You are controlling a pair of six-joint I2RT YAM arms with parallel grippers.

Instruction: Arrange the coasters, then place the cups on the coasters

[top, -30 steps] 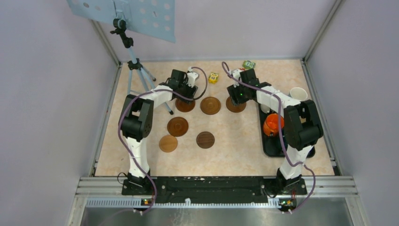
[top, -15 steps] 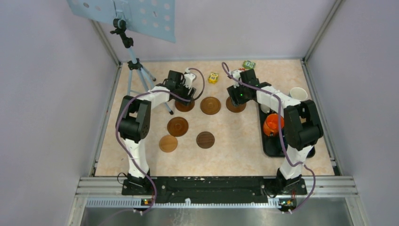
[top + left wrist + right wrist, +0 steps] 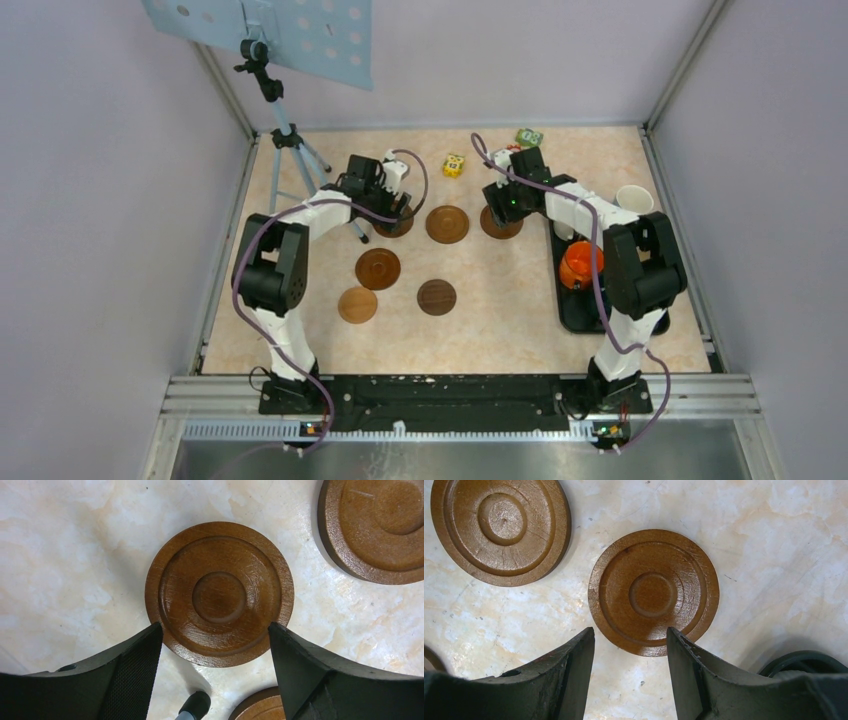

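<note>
On the beige marbled surface (image 3: 500,335), to the left of the black rectangular tray (image 3: 575,312): six flat round brown wooden coasters, all lying flat and apart from each other. Three in a far row, about level with the far end of the tray: the left coaster (image 3: 392,228), the middle coaster (image 3: 447,224) and the right coaster (image 3: 500,228), this last one nearest to the tray. Three more closer to the arm bases, also left of the tray: the reddish-brown coaster (image 3: 378,268), the light coaster (image 3: 358,304) and the dark coaster (image 3: 436,296).

Above the left coaster, well apart from the tray: the left gripper (image 3: 215,630), fingers (image 3: 135,675) spread wide, tips over the near rim of this coaster, clamping nothing. Above the right coaster, just beside the far left corner of the tray: the right gripper (image 3: 630,631), fingers (image 3: 569,675) apart too, gripping nothing, only the coaster lying flat below them.

Inside the tray, partly hidden by the right arm: the orange ceramic mug (image 3: 578,265). Near the far end of the tray, upright: the white mug (image 3: 634,199).
</note>
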